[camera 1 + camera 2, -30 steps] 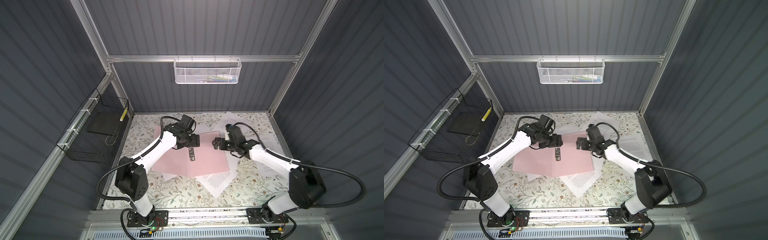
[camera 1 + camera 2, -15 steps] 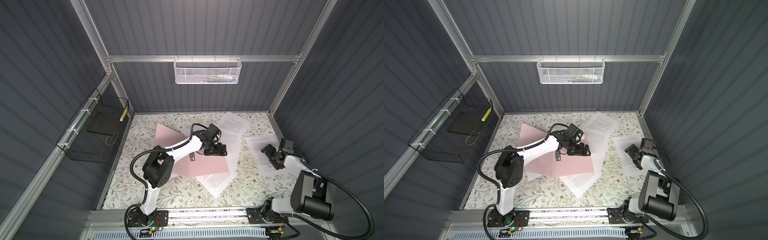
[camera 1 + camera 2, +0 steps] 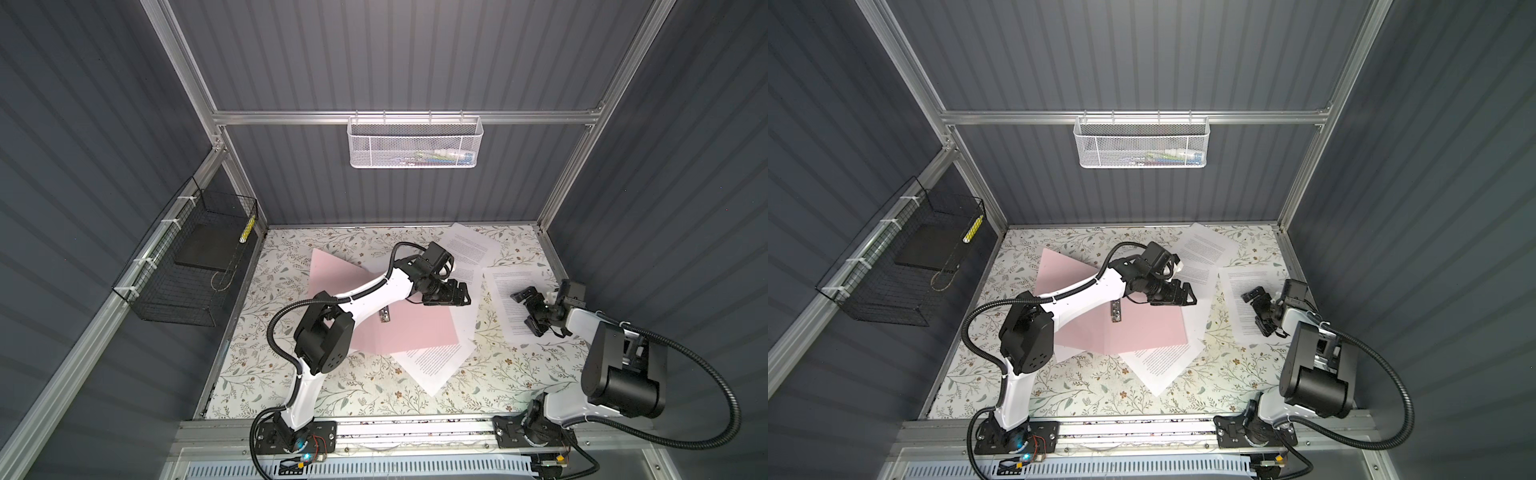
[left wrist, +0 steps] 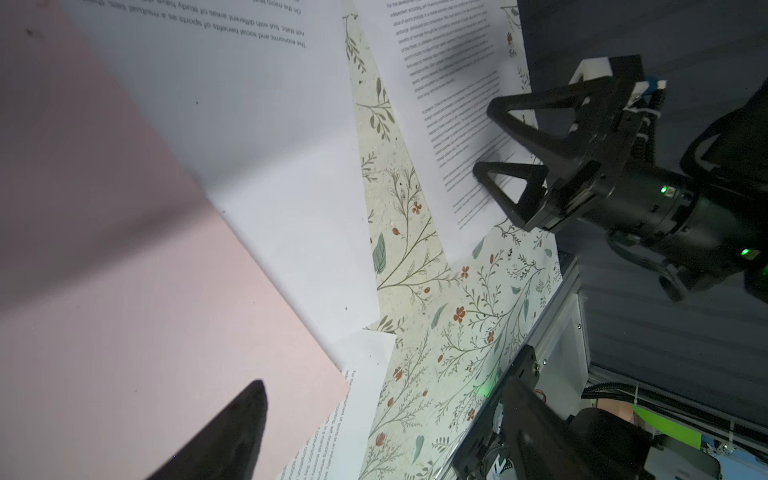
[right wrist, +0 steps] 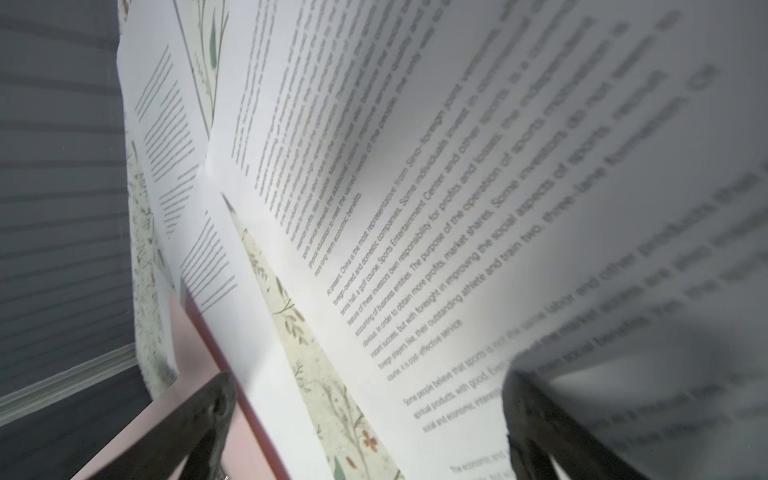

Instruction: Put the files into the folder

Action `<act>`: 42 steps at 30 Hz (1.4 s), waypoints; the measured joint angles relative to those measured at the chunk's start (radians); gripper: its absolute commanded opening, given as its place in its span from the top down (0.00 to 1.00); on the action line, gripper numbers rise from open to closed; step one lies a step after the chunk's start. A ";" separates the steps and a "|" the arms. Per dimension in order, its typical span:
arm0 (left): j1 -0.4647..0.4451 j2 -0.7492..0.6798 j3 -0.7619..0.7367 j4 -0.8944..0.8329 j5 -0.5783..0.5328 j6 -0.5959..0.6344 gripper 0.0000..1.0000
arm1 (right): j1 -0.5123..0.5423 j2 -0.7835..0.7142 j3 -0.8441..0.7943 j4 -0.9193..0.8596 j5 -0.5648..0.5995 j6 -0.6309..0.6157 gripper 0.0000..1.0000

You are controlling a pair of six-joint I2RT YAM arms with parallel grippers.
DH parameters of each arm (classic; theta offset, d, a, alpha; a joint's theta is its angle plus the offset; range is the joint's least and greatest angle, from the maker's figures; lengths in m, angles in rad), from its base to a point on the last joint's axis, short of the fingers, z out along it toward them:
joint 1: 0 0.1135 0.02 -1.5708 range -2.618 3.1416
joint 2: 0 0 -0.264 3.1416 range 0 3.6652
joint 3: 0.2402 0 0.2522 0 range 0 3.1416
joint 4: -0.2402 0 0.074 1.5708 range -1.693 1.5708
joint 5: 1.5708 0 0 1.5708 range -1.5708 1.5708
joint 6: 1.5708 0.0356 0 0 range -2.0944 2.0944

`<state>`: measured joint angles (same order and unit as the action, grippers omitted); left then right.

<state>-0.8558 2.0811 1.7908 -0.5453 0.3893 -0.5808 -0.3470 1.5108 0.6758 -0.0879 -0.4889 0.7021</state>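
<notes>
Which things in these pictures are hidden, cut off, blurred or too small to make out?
Folder spine: both top views, left arm covers part of it.
Sheets under the folder: top views, folder hides their number.
White basket contents: top views, too small behind mesh.
Left fingers: left wrist view, bottom edge cuts off all but the two tips.
Sheet text: right wrist view, blurred near the lens.

The folder point(image 3: 419, 332) lies open at the centre of the table point(image 3: 353, 390), with the clip point(image 3: 384, 326) beside its fold. The near sheet point(image 3: 432, 365) protrudes from under the folder's near right corner. The rear sheets point(image 3: 469, 249) overlap behind it to the right. The right sheet point(image 3: 505, 282) lies apart, beside the table's right edge.
</notes>
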 measured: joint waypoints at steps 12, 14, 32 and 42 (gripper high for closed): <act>-0.016 0.076 0.130 -0.045 0.035 0.001 0.11 | 0.302 -0.162 -0.135 0.074 -0.035 0.216 0.01; -0.034 0.117 0.157 -0.053 0.043 0.001 0.11 | 0.283 -0.192 -0.076 0.012 0.001 0.180 0.01; -0.169 0.395 0.335 -0.079 0.083 -0.008 0.12 | 0.010 0.340 0.586 -0.294 0.265 -0.236 0.01; -0.168 0.380 0.297 -0.048 0.084 -0.007 0.12 | 0.006 0.530 0.761 -0.435 0.287 -0.330 0.03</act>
<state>-1.0241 2.4611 2.0876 -0.5938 0.4728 -0.5880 -0.3405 2.0407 1.4372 -0.5232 -0.2020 0.3725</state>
